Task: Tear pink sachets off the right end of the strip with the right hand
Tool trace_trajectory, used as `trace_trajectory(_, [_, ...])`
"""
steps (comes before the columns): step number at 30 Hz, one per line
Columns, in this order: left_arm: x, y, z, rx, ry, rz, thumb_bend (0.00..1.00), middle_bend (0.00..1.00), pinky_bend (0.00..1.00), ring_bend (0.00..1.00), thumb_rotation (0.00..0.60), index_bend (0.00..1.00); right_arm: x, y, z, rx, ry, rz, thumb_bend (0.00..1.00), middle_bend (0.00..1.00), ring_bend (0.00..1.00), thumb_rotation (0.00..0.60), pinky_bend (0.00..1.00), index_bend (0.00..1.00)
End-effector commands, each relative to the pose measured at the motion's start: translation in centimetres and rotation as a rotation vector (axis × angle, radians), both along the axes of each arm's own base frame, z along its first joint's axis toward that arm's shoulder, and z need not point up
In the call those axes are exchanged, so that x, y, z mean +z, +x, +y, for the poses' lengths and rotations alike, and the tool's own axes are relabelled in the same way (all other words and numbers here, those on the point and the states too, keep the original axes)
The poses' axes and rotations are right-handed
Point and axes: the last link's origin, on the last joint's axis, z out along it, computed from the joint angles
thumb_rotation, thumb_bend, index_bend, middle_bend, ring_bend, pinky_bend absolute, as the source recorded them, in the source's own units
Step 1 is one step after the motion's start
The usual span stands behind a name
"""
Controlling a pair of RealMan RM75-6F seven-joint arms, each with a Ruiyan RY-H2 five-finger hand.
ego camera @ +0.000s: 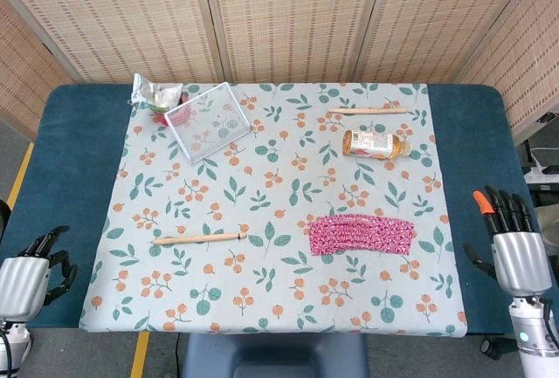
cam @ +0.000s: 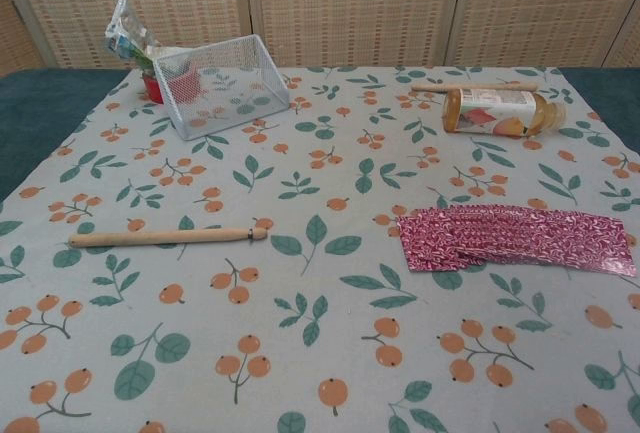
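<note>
The mesh basket (cam: 222,86) hides most of the red cup (cam: 152,85); the bottle's (ego camera: 375,144) label is unreadable.

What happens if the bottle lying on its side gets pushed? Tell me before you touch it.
The bottle lies on its side on the tablecloth, so it would probably roll rather than slide. It looks full of amber liquid, so likely heavy for its size. Its smooth round body may slip in a loose grip.
</note>
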Motion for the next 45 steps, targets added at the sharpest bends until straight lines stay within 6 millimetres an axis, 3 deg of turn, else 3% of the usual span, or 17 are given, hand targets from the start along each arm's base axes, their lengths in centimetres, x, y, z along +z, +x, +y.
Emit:
trace_trajectory(1, [0.2, -0.2, -0.1, -0.005, -0.036, -0.027, 0.40, 0.23, 0.58, 0.33, 0.600, 0.01, -0.5, -0.3, 0.5, -0.042, 0.108, -0.043, 0.21, 0.01, 0.00, 0.600, 0.07, 0.00])
trace_trajectory(15, [0.3, -0.4, 0.1, 0.033, 0.017, 0.033, 0.40, 0.25, 0.59, 0.33, 0.600, 0.01, -0.8, -0.1, 0.7, -0.051, 0.212, -0.076, 0.23, 0.02, 0.00, 0.600, 0.08, 0.00])
trace_trajectory(18, [0.2, -0.4, 0.2, 0.037, 0.025, 0.038, 0.40, 0.25, 0.59, 0.33, 0.600, 0.01, -0.7, 0.1, 0.7, -0.034, 0.219, -0.067, 0.37, 0.20, 0.12, 0.600, 0.17, 0.00])
trace_trajectory(22, [0.1, -0.4, 0.2, 0.036, 0.013, 0.032, 0.40, 0.25, 0.59, 0.33, 0.600, 0.01, -1.0, 0.0, 0.9, -0.039, 0.240, -0.066, 0.57, 0.64, 0.57, 0.600, 0.51, 0.00])
trace_trajectory(26, [0.1, -0.4, 0.1, 0.036, 0.008, 0.029, 0.40, 0.25, 0.59, 0.33, 0.600, 0.01, -1.6, -0.3, 0.9, -0.082, 0.311, -0.026, 0.70, 0.83, 0.75, 0.600, 0.63, 0.03])
trace_trajectory(34, [0.2, -0.5, 0.3, 0.045, 0.010, 0.014, 0.40, 0.25, 0.59, 0.33, 0.600, 0.01, -3.6, -0.2, -2.4, -0.198, 0.465, -0.005, 0.93, 0.88, 0.79, 0.600, 0.67, 0.03])
trace_trajectory(40, [0.1, -0.7, 0.4, 0.058, 0.002, 0.016, 0.40, 0.25, 0.59, 0.33, 0.600, 0.01, -5.7, 0.7, -4.5, -0.260, 0.557, 0.014, 0.97, 0.88, 0.79, 0.600, 0.67, 0.03])
trace_trajectory(45, [0.2, -0.7, 0.4, 0.064, 0.001, 0.011, 0.40, 0.26, 0.59, 0.34, 0.600, 0.01, -7.9, 1.7, -5.2, -0.269, 0.628, 0.018, 0.97, 0.88, 0.79, 0.600, 0.67, 0.05])
